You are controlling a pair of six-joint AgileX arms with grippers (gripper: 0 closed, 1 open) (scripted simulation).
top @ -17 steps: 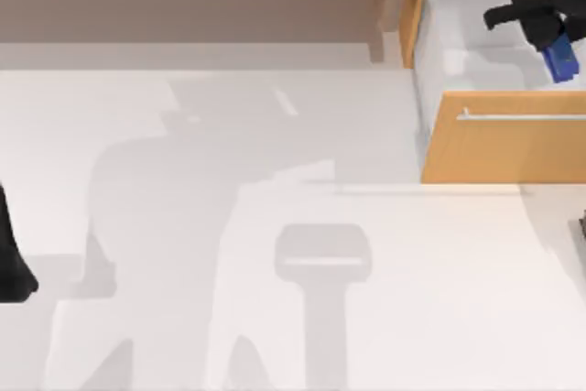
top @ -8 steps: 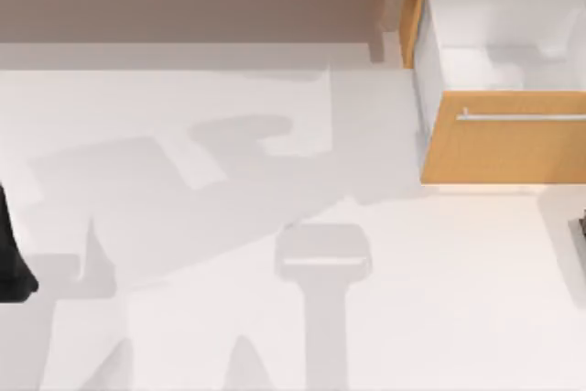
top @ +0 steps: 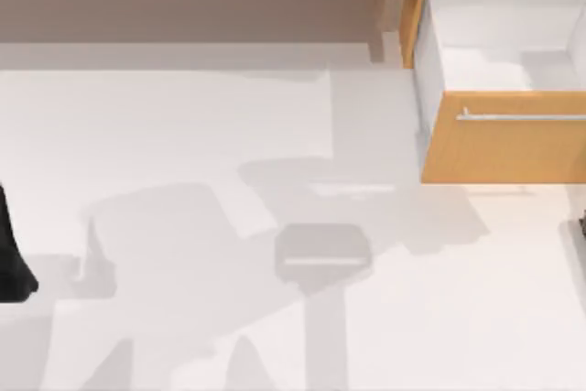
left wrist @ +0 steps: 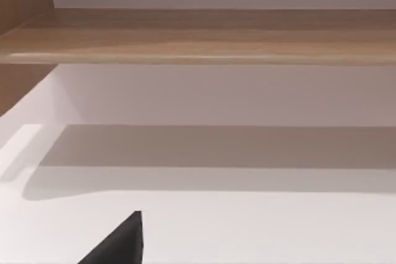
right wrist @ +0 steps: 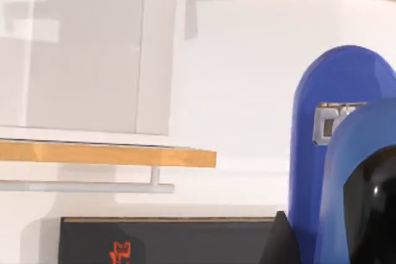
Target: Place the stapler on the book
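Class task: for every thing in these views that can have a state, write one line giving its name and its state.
Drawer: pulled open.
Stapler: lifted, close before the right wrist camera, above the table.
Book: lying flat, nothing on the part that shows.
Left arm: parked at the table's left edge.

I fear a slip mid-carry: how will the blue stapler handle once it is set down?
The stapler looks rigid and glossy, so probably somewhat slippery. Its long, narrow, round-ended body suggests it may tip if landed on end. The book's dark cover looks flat, so laid lengthwise it should rest steadily.
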